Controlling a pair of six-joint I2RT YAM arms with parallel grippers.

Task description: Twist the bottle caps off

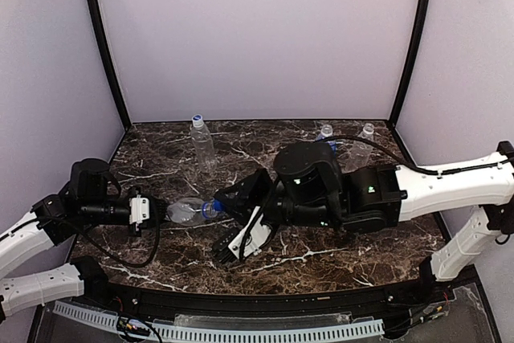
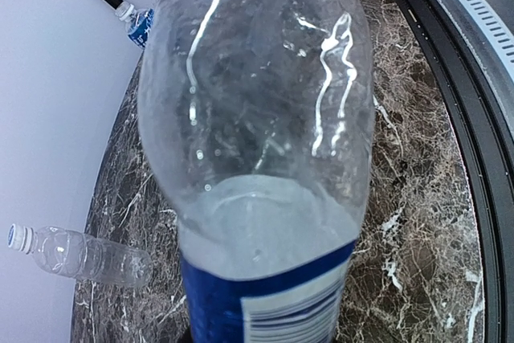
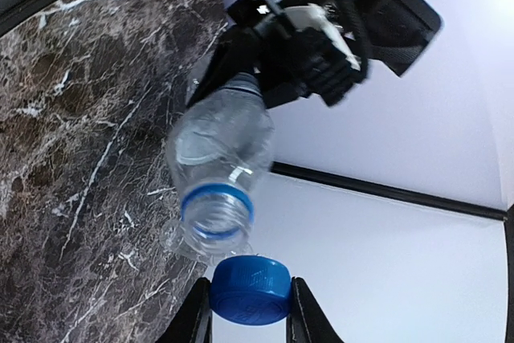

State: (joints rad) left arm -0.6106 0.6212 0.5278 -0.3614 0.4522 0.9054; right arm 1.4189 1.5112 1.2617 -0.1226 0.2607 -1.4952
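Observation:
My left gripper (image 1: 152,212) is shut on a clear bottle with a blue label (image 1: 187,211) and holds it level above the table, neck to the right. The bottle fills the left wrist view (image 2: 257,134) and hides my fingers there. My right gripper (image 3: 250,304) is shut on the dark blue cap (image 3: 250,285), which is off the bottle and just clear of the open neck with its blue ring (image 3: 217,213). In the top view the right gripper (image 1: 227,201) sits at the bottle's mouth.
An unlabelled bottle (image 1: 202,144) with a pale cap (image 1: 197,119) stands at the back left; it also shows in the left wrist view (image 2: 84,256). Two more open bottles (image 1: 326,134) (image 1: 361,147) stand at the back right behind my right arm. White walls enclose the marble table (image 1: 161,158).

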